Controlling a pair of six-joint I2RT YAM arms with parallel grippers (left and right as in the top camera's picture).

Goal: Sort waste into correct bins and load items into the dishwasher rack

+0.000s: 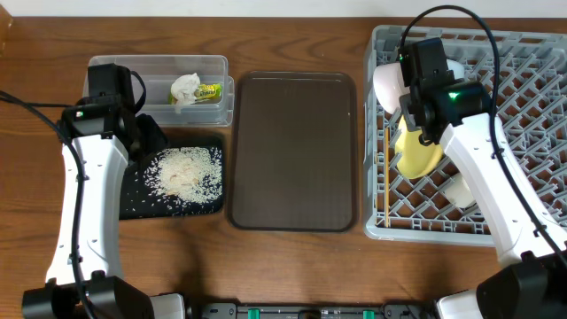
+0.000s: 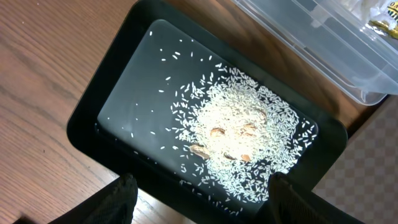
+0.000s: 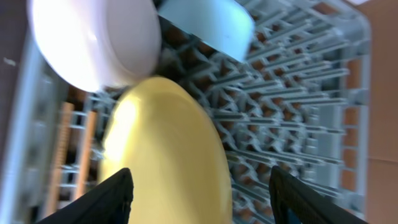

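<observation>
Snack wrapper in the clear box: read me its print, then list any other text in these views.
On the snack wrapper: dark print, too small in the overhead view, blurred and cut off in the left wrist view; unreadable.
On the clear box, black tray, brown tray, rack and yellow plate: no text visible.

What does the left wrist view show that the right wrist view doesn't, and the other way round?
Only the left wrist view: the black tray with the rice heaped in it, and a corner of the clear box. Only the right wrist view: the yellow plate, white-pinkish bowl, light blue bowl and chopsticks in the grey rack. Shared: no object appears in both. Each view shows its own gripper, the left gripper and the right gripper, with fingers spread open.
</observation>
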